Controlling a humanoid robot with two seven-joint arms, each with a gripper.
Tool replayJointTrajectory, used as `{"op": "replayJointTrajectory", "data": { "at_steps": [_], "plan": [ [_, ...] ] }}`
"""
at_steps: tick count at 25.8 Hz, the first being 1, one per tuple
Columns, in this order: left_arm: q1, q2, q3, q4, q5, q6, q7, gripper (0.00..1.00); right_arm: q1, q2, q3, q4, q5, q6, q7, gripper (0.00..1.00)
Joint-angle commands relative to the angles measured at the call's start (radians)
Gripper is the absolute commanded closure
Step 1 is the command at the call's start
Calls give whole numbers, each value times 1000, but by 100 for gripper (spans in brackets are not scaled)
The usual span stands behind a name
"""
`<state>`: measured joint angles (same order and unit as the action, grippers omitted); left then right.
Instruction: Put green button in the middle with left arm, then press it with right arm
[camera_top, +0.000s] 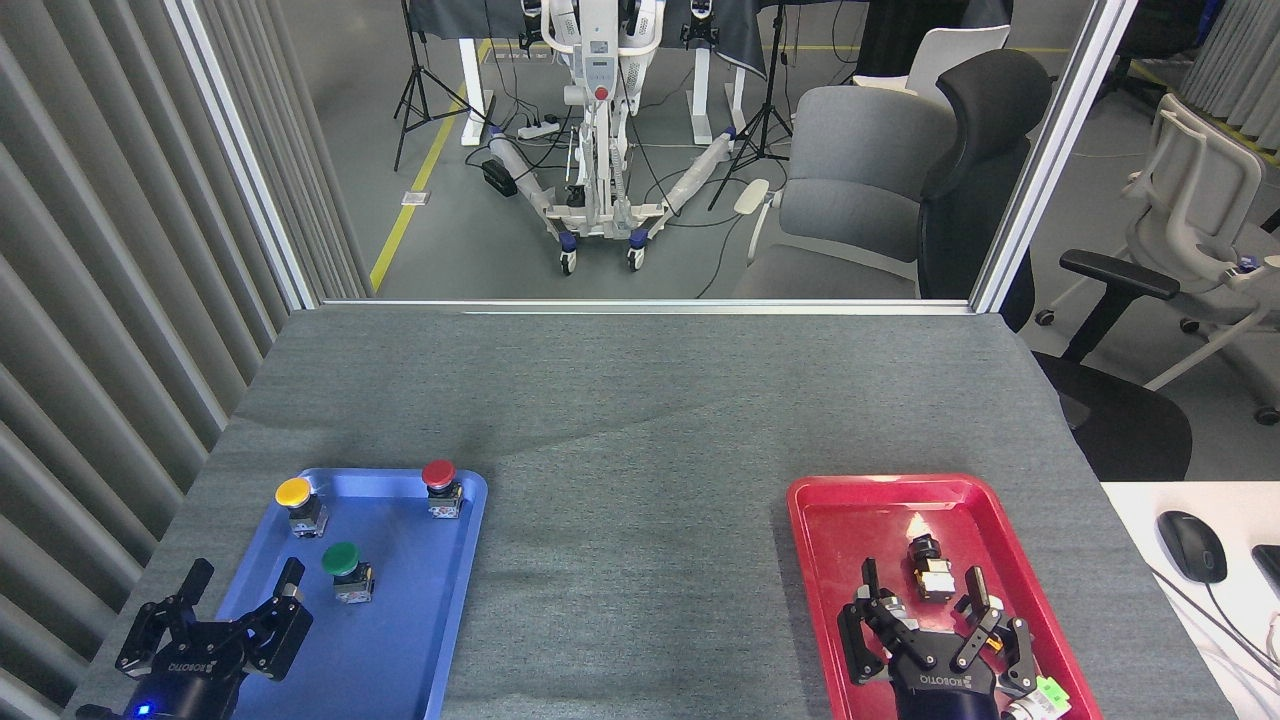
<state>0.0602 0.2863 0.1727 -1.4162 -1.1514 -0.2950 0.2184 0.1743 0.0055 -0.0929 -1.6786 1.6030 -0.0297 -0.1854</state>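
Your left gripper is hovering spread and empty near the green button, which is sitting in the blue tray. Your right gripper seems open, holding nothing. You're clear of the top-heavy button.

The left claw is black throughout, built of several stubby, blocky fingers on jointed links that spread from a compact palm. White lettering runs across the palm's face, seen upside down from the head view. Below it sits a black cylindrical wrist carrying a small glowing blue light.

The right claw is its twin: black segmented fingers, a dark palm with the same white lettering, and silver-grey metal parts showing at the knuckle joints. Behind its fingers is a small orange-yellow spot. Beside its wrist a bright green tag and a pale grey fitting stand out.
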Motion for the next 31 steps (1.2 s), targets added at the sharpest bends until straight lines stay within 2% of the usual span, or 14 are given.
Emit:
{"op": "replayJointTrajectory", "data": {
  "at_steps": [1, 3, 7, 15, 31],
  "plan": [
    [4, 2, 22, 3, 12, -15, -10, 0, 1, 4, -1, 0, 0, -1, 0, 0],
    [7, -7, 62, 3, 50, -47, -4, 0, 1, 5, 1, 2, 0, -2, 0, 0],
    [1, -1, 67, 5, 62, -53, -19, 0, 1, 7, -1, 19, 2, -2, 0, 0],
    [1, -4, 68, 13, 44, -24, 1, 0, 1, 8, -2, 26, -3, -45, 41, 0],
    [3, 2, 68, 28, -44, -1, 16, 0, 1, 7, 12, 26, -9, -24, 46, 0]
  ]
}}
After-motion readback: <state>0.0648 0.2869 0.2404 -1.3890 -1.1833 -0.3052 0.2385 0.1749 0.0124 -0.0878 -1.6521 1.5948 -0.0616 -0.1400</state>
